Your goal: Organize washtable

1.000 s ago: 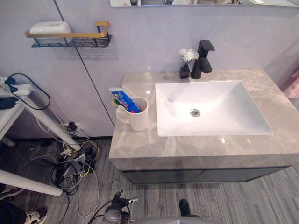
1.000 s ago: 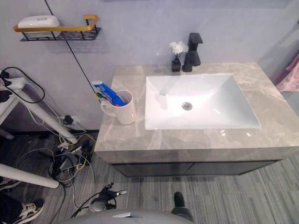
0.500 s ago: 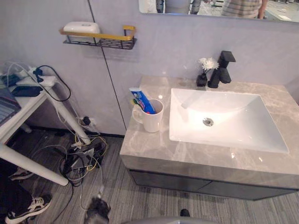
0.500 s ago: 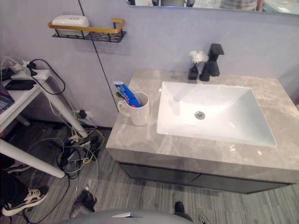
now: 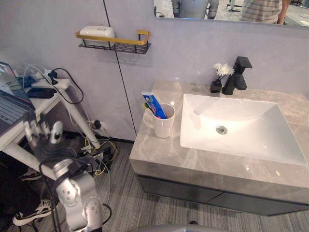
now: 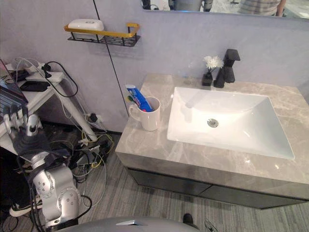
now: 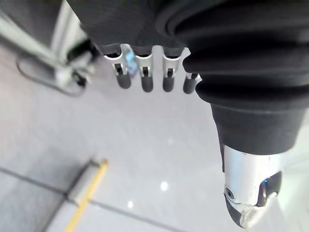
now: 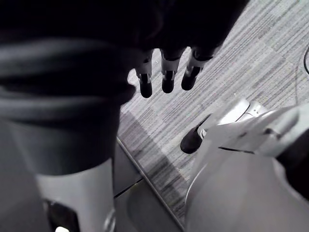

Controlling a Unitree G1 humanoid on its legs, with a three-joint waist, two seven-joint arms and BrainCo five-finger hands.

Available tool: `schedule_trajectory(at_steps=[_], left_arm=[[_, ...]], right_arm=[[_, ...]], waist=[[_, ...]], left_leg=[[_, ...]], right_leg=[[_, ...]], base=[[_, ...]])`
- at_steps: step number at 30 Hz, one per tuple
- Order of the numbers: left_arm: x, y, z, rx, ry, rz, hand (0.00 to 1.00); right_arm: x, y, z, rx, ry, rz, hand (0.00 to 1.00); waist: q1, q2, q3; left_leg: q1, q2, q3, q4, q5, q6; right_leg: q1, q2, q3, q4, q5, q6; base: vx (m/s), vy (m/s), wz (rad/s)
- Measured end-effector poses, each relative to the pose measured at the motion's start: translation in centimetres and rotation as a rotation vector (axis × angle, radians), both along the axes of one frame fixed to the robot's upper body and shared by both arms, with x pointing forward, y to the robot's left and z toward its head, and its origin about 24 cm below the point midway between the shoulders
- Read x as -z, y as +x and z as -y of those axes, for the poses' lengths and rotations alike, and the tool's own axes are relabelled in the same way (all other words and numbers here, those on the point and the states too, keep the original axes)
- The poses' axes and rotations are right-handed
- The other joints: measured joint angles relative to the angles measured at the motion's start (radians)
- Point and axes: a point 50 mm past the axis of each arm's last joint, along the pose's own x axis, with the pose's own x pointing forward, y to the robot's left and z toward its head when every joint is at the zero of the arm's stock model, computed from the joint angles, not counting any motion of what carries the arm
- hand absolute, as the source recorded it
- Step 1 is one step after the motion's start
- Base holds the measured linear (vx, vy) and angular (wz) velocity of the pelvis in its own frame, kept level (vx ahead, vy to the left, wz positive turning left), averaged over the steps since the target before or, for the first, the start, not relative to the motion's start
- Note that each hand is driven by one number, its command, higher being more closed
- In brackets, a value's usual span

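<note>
A white mug (image 5: 163,126) stands on the grey marble counter (image 5: 159,152), left of the white basin (image 5: 241,128). It holds a blue toothpaste tube (image 5: 155,105) and a toothbrush. A black faucet (image 5: 237,75) and a small black vase with a white flower (image 5: 219,77) stand behind the basin. My left hand (image 5: 43,135) is raised at the lower left, far from the counter, open with straight fingers (image 7: 145,77) and holding nothing. My right hand (image 8: 166,79) hangs over the floor, open and holding nothing.
A black wall shelf with a gold rail (image 5: 113,42) carries a white soap box (image 5: 97,32). A white side table (image 5: 29,104) with a laptop, a power strip and cables stands left, and more cables lie on the floor beneath it. A person's shoe (image 5: 29,215) shows at lower left.
The camera has swung, shifting the washtable to the right in the picture. My left arm has risen into view at the lower left with its hand open.
</note>
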Motion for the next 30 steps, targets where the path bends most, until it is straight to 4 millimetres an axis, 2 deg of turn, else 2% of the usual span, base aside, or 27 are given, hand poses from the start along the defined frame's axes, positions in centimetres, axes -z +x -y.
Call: schedule_trajectory(at_steps=[5, 6, 17, 21, 24, 30], left_arm=[[-1.6, 0.4, 3.9, 0.239, 0.024, 0.118, 0.00], [-1.8, 0.5, 4.7, 0.305, 0.017, 0.136, 1.00], [-1.2, 1.0, 8.5, 0.600, 0.011, 0.138, 1.00], [0.2, 1.4, 10.3, 0.728, 0.014, 0.064, 1.00], [2.2, 2.0, 11.3, 0.793, 0.031, -0.035, 1.00], [5.1, 2.2, 12.4, 0.877, 0.059, -0.187, 1.00]], right_arm=[[0.0, -0.6, 0.0, 0.015, 0.003, -0.005, 0.00], [0.0, -0.7, 0.1, 0.014, 0.001, -0.006, 0.00], [-0.1, -0.5, 0.2, -0.036, -0.005, -0.004, 0.00], [-0.1, -0.2, 0.3, -0.065, -0.008, -0.003, 0.00], [-0.1, -0.1, 0.3, -0.070, -0.009, 0.000, 0.00], [-0.1, 0.1, 0.4, -0.076, -0.012, 0.006, 0.00]], waist=[[-0.006, 0.010, 0.000], [-0.006, 0.011, 0.001], [-0.011, 0.008, 0.003], [-0.013, 0.004, 0.005], [-0.016, 0.005, 0.003], [-0.034, 0.005, 0.001]], left_leg=[[-0.013, 0.000, 0.006, 0.006, -0.010, 0.003], [-0.014, 0.000, 0.008, 0.006, -0.010, 0.003], [-0.014, 0.000, 0.014, 0.012, -0.010, 0.002], [-0.011, 0.000, 0.016, 0.013, -0.010, 0.003], [-0.007, 0.000, 0.017, 0.014, -0.010, 0.003], [-0.007, 0.001, 0.021, 0.011, -0.010, 0.003]], right_leg=[[-0.012, 0.000, 0.010, 0.000, 0.000, 0.000], [-0.015, 0.001, 0.015, 0.000, 0.000, 0.000], [-0.018, 0.002, 0.019, 0.000, 0.003, 0.004], [-0.016, 0.002, 0.020, 0.000, 0.003, 0.004], [-0.012, 0.001, 0.019, -0.002, 0.004, 0.004], [-0.010, 0.001, 0.019, -0.012, 0.008, 0.003]], base=[[-0.04, 0.002, -0.05], [-0.01, 0.002, -0.07], [0.02, 0.005, 0.00], [0.00, 0.000, 0.00], [-0.02, 0.000, -0.02], [-0.01, 0.000, -0.01]])
